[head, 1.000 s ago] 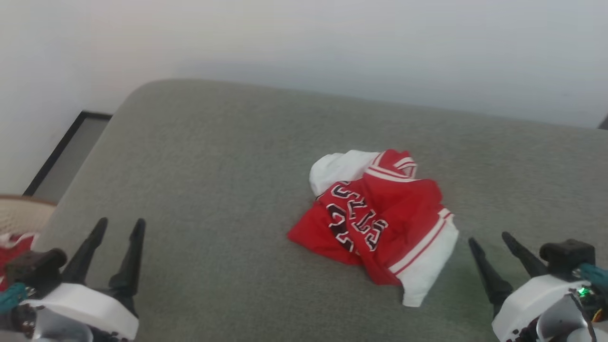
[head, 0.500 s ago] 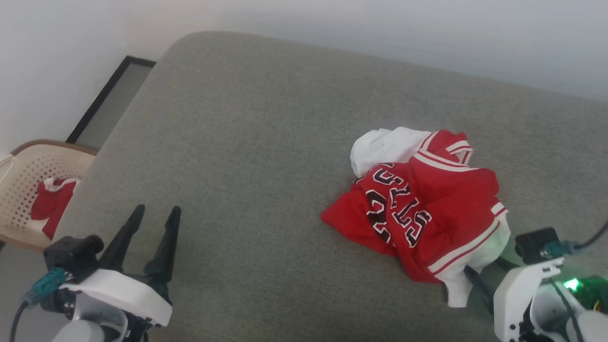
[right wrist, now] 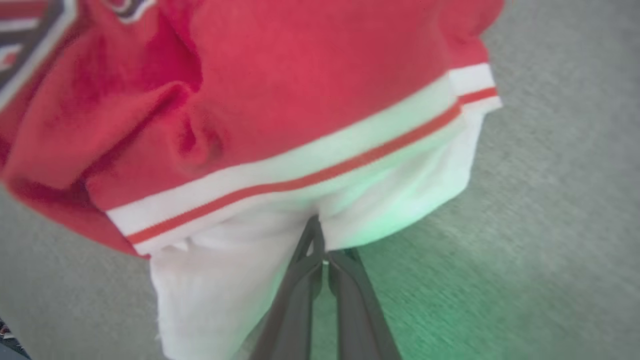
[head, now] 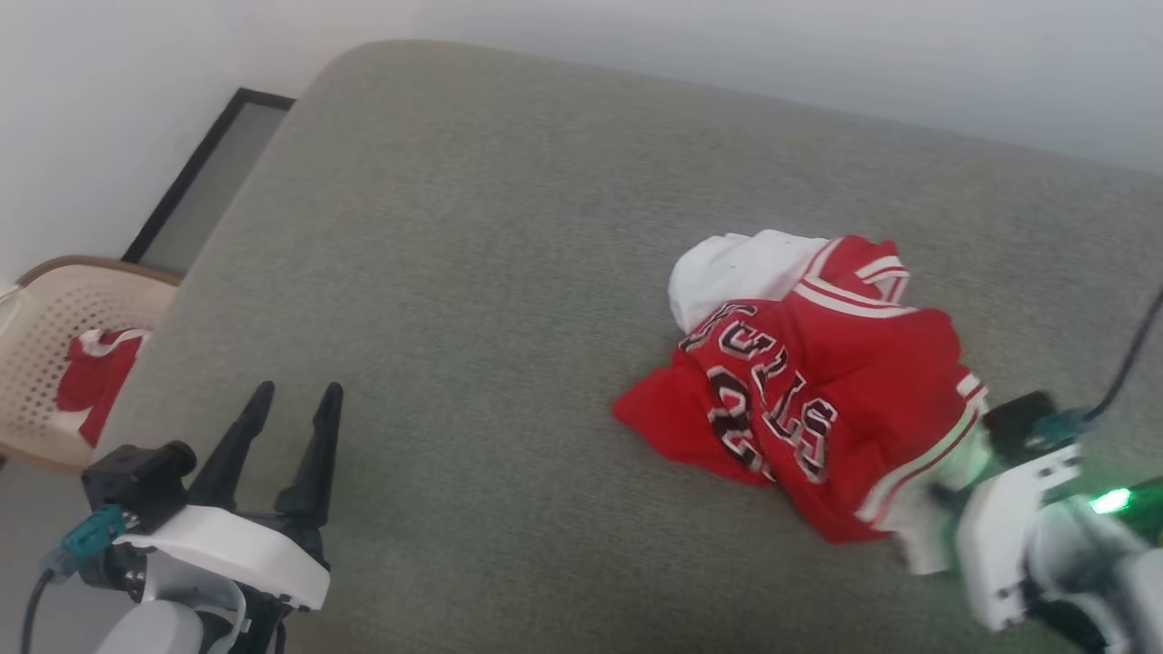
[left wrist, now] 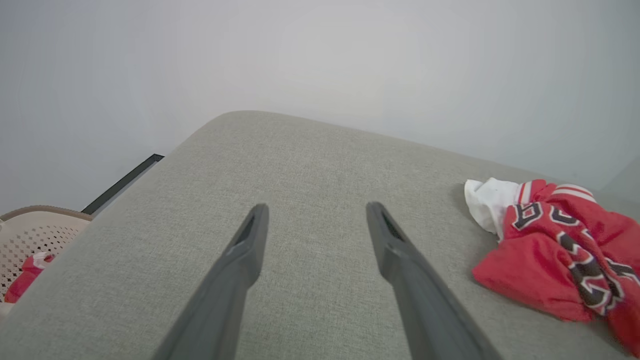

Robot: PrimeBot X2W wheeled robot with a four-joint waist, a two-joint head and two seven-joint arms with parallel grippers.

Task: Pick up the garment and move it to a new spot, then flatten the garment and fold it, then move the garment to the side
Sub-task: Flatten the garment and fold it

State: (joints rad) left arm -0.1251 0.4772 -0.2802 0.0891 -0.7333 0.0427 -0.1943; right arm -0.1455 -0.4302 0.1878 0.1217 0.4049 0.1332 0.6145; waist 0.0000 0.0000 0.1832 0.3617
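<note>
Far left: beige basket (head: 36,327) with a red cloth (head: 95,377) in it, beside the grey cushion (head: 472,272). My left gripper (head: 298,392) is released, fingers spread over bare cushion, well apart from the garment (head: 818,381). The garment lies crumpled right of centre on the cushion. My right gripper (right wrist: 320,235) is clenched on its white sleeve (right wrist: 240,260).

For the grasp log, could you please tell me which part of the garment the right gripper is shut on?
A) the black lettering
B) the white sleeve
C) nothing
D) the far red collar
B: the right wrist view shows the right gripper with its fingers pressed together on the white sleeve of the garment.
</note>
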